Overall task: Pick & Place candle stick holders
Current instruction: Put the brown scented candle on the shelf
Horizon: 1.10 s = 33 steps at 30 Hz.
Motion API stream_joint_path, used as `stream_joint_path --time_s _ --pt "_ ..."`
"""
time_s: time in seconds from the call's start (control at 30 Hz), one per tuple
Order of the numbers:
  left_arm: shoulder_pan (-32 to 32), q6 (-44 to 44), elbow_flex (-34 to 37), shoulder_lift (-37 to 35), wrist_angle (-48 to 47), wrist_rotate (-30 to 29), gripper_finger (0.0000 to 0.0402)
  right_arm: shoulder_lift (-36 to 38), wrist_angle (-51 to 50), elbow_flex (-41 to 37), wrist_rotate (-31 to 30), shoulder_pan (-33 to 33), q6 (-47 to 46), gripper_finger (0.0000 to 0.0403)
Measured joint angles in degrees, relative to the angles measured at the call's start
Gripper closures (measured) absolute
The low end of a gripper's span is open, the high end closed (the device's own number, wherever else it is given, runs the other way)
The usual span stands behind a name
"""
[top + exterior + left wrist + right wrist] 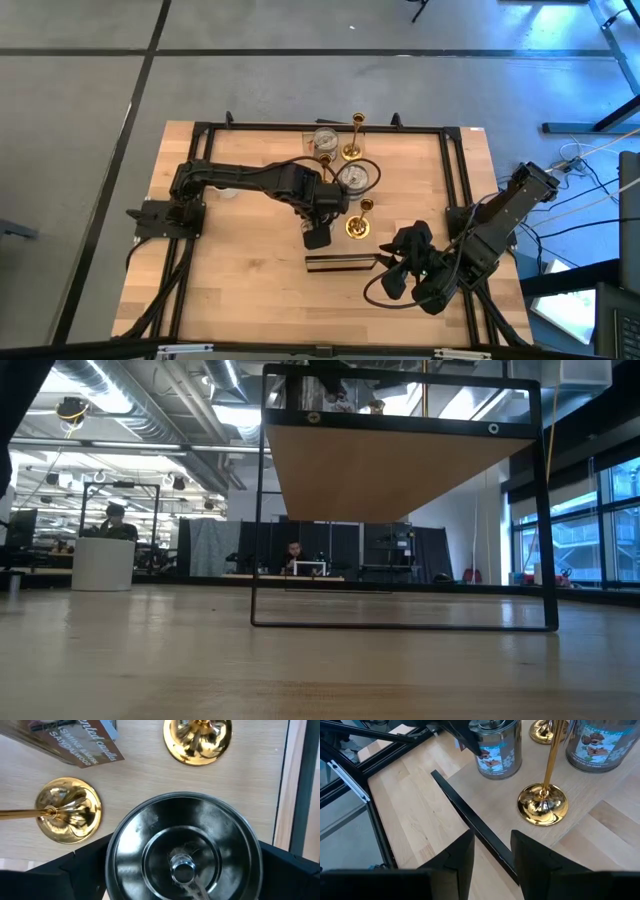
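My left gripper (318, 237) stands at mid-table, pointing steeply down, shut on a squat silvery round cup (182, 845) that the high view hides under it. The right wrist view shows this cup (496, 750) with its pictured label. Two more silvery cups (352, 177) (326, 140) stand farther back. Gold stick holders stand on their round bases: one (360, 222) just right of the held cup, one (352, 135) at the far rail, and a third base (67, 810) under my left arm. My right gripper (492, 852) hovers part open over the black shelf frame's right end (372, 262). My left gripper has the silvery cup between its two widely spread fingers (75, 875), one on each side of the cup's round wall (112, 865). The fingers come from above, pointing steeply down. The cup sits upright, its lidded top up. Whether its bottom is clear of the table, I cannot tell.
The black front frame of a raised shelf runs crosswise just near of the held cup. A black frame rail (320, 127) runs around the tabletop. Bare wood lies to the left and near side (240, 290). The low view shows the tabletop, the raised shelf from below and the room beyond.
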<state>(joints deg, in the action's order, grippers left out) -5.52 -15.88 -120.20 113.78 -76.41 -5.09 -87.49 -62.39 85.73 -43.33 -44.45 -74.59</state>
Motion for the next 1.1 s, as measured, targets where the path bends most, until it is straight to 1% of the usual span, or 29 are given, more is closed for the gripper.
stream_joint_path --time_s 0.8,1.1 --pt "0.07 0.14 0.0 0.01 1.51 -0.85 0.0015 -0.03 0.0 0.0 -0.47 0.0 0.02 0.0273" --pt "0.07 0.15 0.04 -0.15 1.54 -2.44 0.0015 -0.03 0.0 0.0 -0.63 0.04 0.02 0.0273"
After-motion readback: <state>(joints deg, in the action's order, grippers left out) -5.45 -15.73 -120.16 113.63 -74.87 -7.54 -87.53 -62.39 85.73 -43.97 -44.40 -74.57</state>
